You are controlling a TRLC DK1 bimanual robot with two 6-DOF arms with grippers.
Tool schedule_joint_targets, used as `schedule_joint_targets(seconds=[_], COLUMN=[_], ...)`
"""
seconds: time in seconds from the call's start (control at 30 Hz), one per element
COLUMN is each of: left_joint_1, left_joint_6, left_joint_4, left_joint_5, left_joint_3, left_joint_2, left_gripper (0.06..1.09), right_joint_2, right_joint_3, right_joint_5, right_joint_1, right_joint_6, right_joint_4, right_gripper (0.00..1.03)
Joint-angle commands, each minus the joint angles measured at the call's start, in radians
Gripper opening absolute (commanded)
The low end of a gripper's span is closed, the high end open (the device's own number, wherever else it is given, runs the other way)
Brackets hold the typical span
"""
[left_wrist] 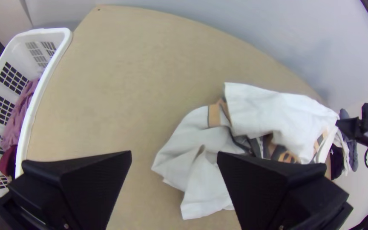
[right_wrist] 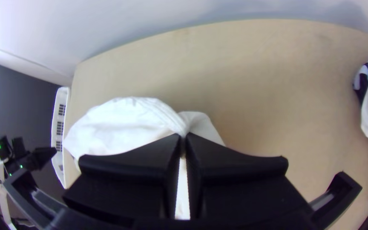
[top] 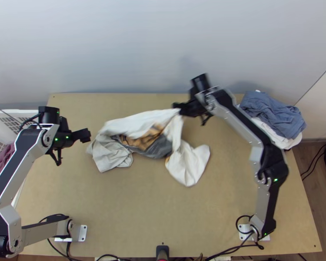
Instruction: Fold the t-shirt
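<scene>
The right gripper (top: 177, 107) is clenching a gathered bit of the white t-shirt (top: 137, 124) between its fingers. From that grip, the shirt is hanging down and spreading toward the robot's left and nearer the bases, lying bunched and crumpled on the table (top: 119, 209), with its orange and grey print showing in the folds. Farther off, to the right of this gripper, a pile of clothes (top: 271, 115) is resting at the table's far right corner, blue-grey cloth on top of white. Well apart to its left, the left gripper (top: 88, 134) is hovering near the shirt's left end, released, its fingers standing wide apart. Beyond that, a white basket (left_wrist: 67, 38) is standing beside the table, holding purple cloth (left_wrist: 18, 110).
</scene>
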Motion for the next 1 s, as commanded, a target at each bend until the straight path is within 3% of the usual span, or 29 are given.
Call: schedule_joint_targets(seconds=[0.0,0.23,0.53,0.63,0.67,0.87,0.97], left_joint_1=[-0.085,-0.136,-0.143,-0.148,-0.151,-0.160,-0.160], left_joint_6=[-0.017,-0.020,-0.025,-0.039,-0.045,-0.050,-0.039], left_joint_4=[0.027,0.118,0.199,0.277,0.288,0.330,0.313], left_joint_5=[0.013,-0.015,-0.041,-0.041,-0.041,-0.041,-0.041], left_joint_3=[0.002,0.004,0.015,0.002,0.005,0.008,0.010], left_joint_2=[0.023,0.149,0.275,0.276,0.283,0.304,0.304], left_gripper=[1.03,1.03,1.02,0.90,0.81,0.09,0.10], right_joint_2=[-0.065,-0.099,-0.134,-0.135,-0.135,-0.146,-0.162], right_joint_3=[-0.036,-0.140,-0.199,-0.203,-0.202,-0.188,-0.188], right_joint_5=[0.000,0.000,-0.002,0.000,0.000,0.000,0.000], right_joint_1=[-0.216,-0.319,-0.313,-0.304,-0.302,-0.301,-0.304], right_joint_6=[-0.025,-0.074,-0.083,-0.083,-0.083,-0.078,-0.074], right_joint_4=[-0.001,-0.002,-0.002,-0.002,-0.002,-0.002,-0.002], right_gripper=[0.03,0.03,0.03,0.03,0.03,0.03,0.03])
